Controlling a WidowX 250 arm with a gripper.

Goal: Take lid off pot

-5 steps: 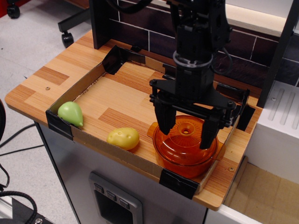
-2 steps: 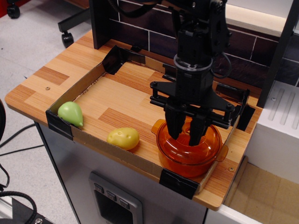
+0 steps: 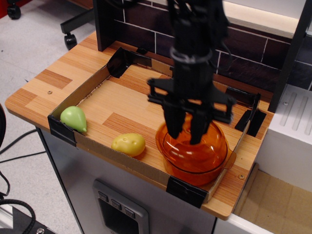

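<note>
Gripper (image 3: 186,134) pinched tight on the lid (image 3: 192,146) – dome tilted over the pot (image 3: 197,168), near right corner.

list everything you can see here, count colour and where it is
lid: 1, translucent orange, over the pot, between the end effector's fingers; blur hides whether it has lifted clear
pot: 1, translucent orange, front right corner of the tray
toy potato: 1, yellow, by the tray's front wall, left of the pot
toy pear: 1, green, on the tray's front left corner
tray: 1, cardboard walls with black taped corners, on the wooden table
table: 1, light wood, centre of view
brick panel: 1, dark, behind the tray
white unit: 1, white, right of the table
arm: 1, black, coming down from the top
end effector: 1, black, fingers drawn together over the lid's centre
</note>
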